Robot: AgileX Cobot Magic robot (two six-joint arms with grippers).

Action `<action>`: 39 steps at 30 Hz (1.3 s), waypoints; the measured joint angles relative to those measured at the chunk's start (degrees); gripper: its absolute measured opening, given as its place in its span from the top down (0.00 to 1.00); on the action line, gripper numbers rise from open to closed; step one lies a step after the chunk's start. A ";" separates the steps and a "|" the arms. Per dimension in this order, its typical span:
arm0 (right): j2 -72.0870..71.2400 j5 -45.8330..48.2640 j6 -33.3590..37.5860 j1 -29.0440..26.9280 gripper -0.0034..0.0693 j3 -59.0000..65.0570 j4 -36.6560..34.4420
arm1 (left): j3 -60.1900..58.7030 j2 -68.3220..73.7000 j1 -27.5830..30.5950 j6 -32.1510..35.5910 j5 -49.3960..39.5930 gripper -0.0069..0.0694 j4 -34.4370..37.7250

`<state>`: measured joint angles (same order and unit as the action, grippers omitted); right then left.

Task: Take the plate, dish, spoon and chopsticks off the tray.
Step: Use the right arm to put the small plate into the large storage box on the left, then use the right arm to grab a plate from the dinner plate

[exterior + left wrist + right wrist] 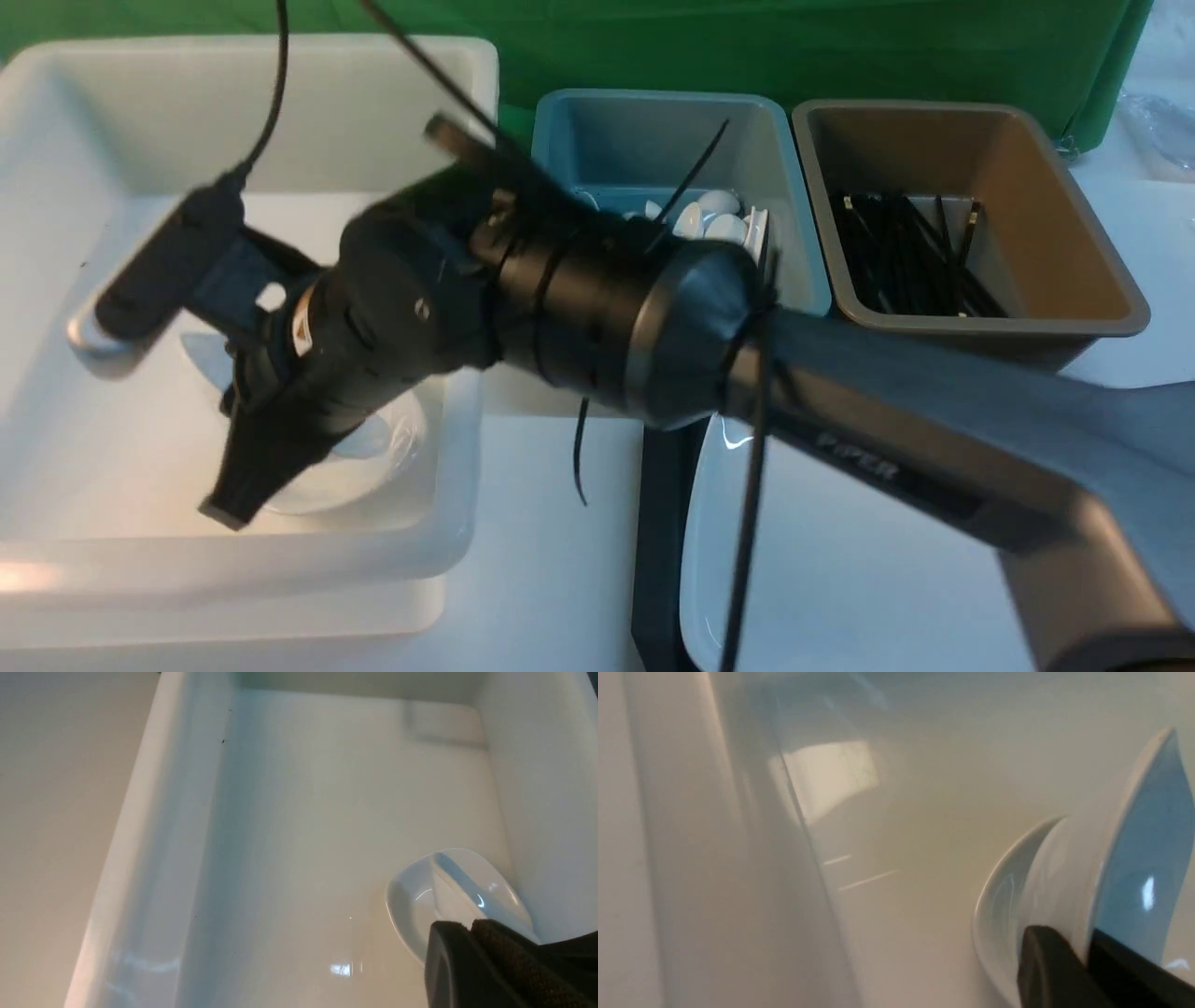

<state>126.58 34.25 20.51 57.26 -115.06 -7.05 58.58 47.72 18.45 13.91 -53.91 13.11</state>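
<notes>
In the white tub (280,121), a glossy white dish (1064,872) stands tilted.

Front view overhead facing forward, wrist views close, sharing white tub (373,121)

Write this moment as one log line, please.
right hand: shut on dish | where: over tub | left hand: shut | plate: on tray

A big white tub (373,121) sits on the pale worktop (541,560). Just right of the tub stands a blue bin (653,140) holding white spoons (719,224). Farther right of the tub is a brown bin (1027,187) of black chopsticks (896,261). Green cloth (747,47) hangs behind the tub.
</notes>
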 joint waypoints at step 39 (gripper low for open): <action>-39.81 32.32 -10.56 -46.05 0.93 25.52 0.24 | -4.81 0.15 -16.89 10.27 0.12 0.89 6.83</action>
<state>86.76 66.57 9.95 11.21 -89.55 -6.81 53.77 47.87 1.56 24.19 -53.79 19.94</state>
